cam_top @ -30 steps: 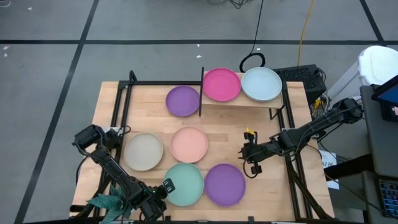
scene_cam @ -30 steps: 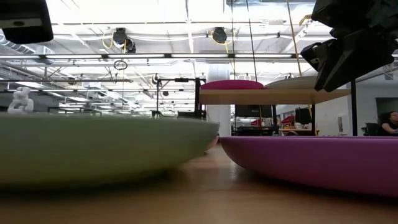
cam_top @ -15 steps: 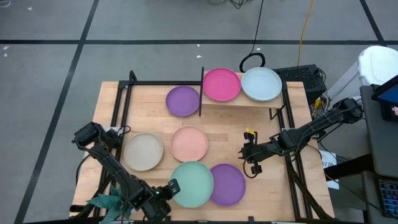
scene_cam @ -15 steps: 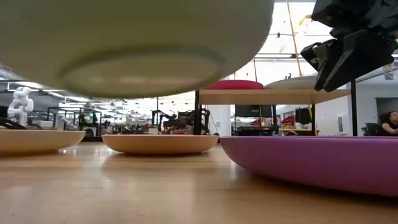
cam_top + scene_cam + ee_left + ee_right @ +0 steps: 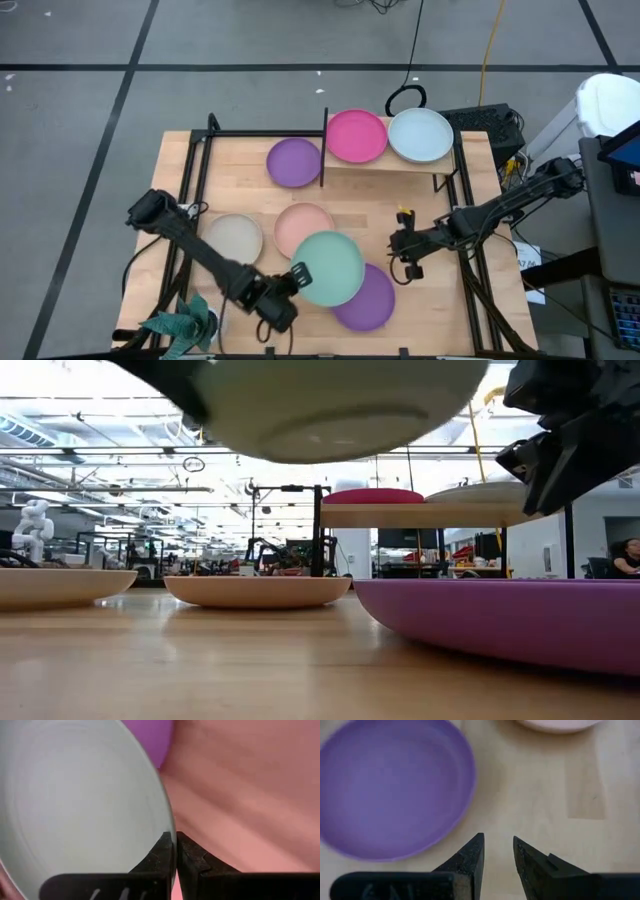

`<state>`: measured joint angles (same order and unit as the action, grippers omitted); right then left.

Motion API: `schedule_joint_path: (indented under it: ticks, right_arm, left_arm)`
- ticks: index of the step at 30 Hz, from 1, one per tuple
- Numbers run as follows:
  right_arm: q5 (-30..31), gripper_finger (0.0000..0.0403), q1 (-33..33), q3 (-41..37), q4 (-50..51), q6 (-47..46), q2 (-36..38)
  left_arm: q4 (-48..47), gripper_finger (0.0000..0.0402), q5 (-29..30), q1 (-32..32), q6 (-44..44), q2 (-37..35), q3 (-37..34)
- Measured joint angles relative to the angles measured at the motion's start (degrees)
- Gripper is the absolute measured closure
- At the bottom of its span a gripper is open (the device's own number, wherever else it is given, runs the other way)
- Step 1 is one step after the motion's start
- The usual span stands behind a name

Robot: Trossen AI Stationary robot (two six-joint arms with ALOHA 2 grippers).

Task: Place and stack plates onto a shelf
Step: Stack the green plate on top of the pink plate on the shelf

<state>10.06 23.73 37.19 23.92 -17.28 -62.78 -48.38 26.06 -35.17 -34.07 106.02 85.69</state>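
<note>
Left gripper [image 5: 298,277] is clamping the mint plate [image 5: 328,267] by its rim, lifted over the counter at lower centre, with the shelf [image 5: 395,165] lying toward upper right; right gripper [image 5: 397,247] is idling apart, nearer.

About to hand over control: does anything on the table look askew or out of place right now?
Nothing is spilled or damaged. The mint green plate is off the table, pinched at its rim by the left gripper, hanging over the peach plate and a purple plate. The right gripper waits open nearby.
</note>
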Motion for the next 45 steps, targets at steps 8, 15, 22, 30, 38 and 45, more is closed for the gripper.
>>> schedule_joint_path:
  ticks: [8,15,22,30,38,45]
  right_arm:
    - [1.2,0.0316,3.2,0.0,7.4,-8.7,3.4]
    - [3.7,0.0316,5.7,0.0,9.8,-12.8,4.8]
    - [7.1,0.0316,7.1,0.0,9.5,-13.6,4.8]
    - [8.1,0.0316,7.1,0.0,6.6,-13.5,4.8]
    - [8.4,0.0316,7.1,0.0,6.2,-11.8,4.8]
    - [9.5,0.0316,6.6,0.0,4.8,-9.2,4.8]
  left_arm:
    - [-0.2,0.0392,3.5,10.4,-12.2,0.0,5.2]
    - [0.4,0.0392,4.0,20.0,-18.0,0.0,12.4]
    - [5.0,0.0392,4.0,29.6,-19.5,0.0,16.3]
    - [13.1,0.0392,-3.3,40.6,-15.5,0.0,16.1]
    - [18.7,0.0392,-4.8,46.4,-10.6,0.3,16.0]
    - [20.9,0.0393,-10.4,48.1,-5.7,3.4,16.0]
